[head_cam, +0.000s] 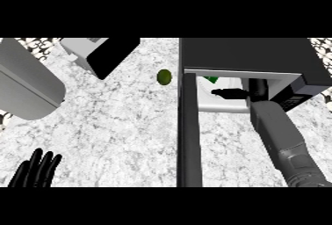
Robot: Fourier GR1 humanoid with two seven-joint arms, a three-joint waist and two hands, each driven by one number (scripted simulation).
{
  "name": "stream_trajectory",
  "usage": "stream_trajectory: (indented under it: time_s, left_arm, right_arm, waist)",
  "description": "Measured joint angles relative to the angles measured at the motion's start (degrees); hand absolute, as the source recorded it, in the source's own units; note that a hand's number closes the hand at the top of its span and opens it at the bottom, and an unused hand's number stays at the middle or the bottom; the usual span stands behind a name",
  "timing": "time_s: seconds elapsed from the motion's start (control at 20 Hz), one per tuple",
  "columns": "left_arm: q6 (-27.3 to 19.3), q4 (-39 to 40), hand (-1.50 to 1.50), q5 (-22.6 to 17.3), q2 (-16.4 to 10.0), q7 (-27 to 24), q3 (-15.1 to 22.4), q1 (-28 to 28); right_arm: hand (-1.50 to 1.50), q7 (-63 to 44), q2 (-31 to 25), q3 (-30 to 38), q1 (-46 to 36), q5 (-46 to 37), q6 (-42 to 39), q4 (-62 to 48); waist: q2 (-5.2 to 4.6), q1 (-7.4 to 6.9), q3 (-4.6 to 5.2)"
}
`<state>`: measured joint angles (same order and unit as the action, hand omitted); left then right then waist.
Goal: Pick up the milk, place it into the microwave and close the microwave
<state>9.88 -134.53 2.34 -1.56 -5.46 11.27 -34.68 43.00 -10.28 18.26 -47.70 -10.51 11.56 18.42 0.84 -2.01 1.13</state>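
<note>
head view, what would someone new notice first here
The right hand is deep inside the open microwave at upper right, whose dark door juts toward the view's lower edge. A white and green thing, likely the milk, sits beside that hand in the cavity. The left hand rests open at lower left, and a small green object lies on the counter.

One head view looks steeply down onto the counter [117,123].

No text, label, brand or number can be read; the microwave [259,57] keypad is illegible.
</note>
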Motion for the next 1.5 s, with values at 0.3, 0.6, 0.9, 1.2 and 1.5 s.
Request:
stream_trajectory:
  time_s: [0.3,0.6,0.9,1.2,1.5]
  left_arm:
    - [-0.7,-0.4,-1.5,0.9,0.6,0.8,1.1,-0.4]
    - [0.1,-0.1,-1.5,1.0,0.0,0.7,1.9,-1.0]
    - [3.1,1.1,-1.5,-0.1,-1.5,1.0,4.5,0.1]
    - [6.1,4.5,1.5,1.1,-3.4,2.1,7.6,3.8]
    - [6.0,9.0,1.5,3.8,-2.1,3.5,10.5,10.1]
  right_arm:
    - [-1.5,1.1,2.2,-0.8,5.1,0.6,-2.4,2.4]
    - [-1.5,4.8,4.5,-1.1,13.1,2.1,-6.6,5.3]
    - [-1.5,9.3,4.8,-0.5,24.7,4.5,-11.2,8.0]
    - [-1.5,10.6,5.0,-2.3,36.4,6.5,-18.9,15.3]
    - [-1.5,10.9,5.3,-4.7,49.0,8.9,-23.3,27.5]
  waist:
    - [0.97,0.75,0.22]
    - [1.06,1.8,-0.2]
    - [0.17,2.93,-0.78]
    - [-0.3,3.37,-0.98]
    - [-0.56,3.12,-1.04]
